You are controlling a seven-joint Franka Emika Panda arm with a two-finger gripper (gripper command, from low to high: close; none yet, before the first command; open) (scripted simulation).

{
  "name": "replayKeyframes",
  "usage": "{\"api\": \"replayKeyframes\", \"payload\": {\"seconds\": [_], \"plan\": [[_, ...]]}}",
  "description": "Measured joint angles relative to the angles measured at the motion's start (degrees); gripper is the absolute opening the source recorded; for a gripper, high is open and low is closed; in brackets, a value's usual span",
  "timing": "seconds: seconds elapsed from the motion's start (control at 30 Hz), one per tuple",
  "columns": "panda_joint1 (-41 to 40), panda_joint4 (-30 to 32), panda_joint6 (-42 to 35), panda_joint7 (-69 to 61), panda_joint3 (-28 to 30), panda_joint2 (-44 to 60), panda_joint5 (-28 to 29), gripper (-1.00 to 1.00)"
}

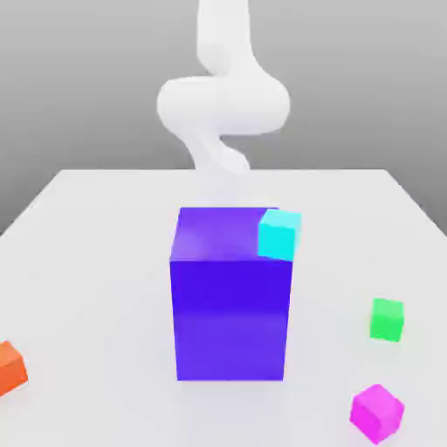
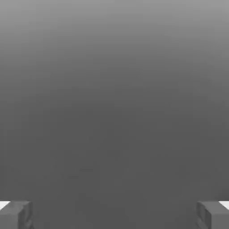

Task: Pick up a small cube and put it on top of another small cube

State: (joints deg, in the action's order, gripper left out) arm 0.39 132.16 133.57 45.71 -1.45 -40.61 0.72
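The small magenta-pink cube (image 1: 377, 412) lies on the white table (image 1: 96, 262) at the front, on the exterior view's right. Just behind it, a little apart, sits the small bright green cube (image 1: 387, 319). My arm's white links (image 1: 223, 105) rise at the far side of the table, behind the big blue-violet block (image 1: 230, 306), well away from both cubes. In the hand view my gripper (image 2: 114, 215) is open, its grey fingertips (image 2: 15, 215) set wide apart with nothing between them, facing a plain grey backdrop.
The tall blue-violet block stands mid-table between the arm and the front edge. A small cyan cube (image 1: 279, 234) shows at the block's upper right corner. A small orange cube (image 1: 10, 367) lies at the exterior view's left edge.
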Motion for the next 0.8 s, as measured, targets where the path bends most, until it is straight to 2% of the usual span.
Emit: {"api": "replayKeyframes", "payload": {"seconds": [0.5,0.8], "plan": [[3.5,2.3,10.8,0.1,-8.0,31.5,5.6,0.0],[8.0,3.6,17.2,-0.2,-10.4,50.1,8.3,0.0]]}}
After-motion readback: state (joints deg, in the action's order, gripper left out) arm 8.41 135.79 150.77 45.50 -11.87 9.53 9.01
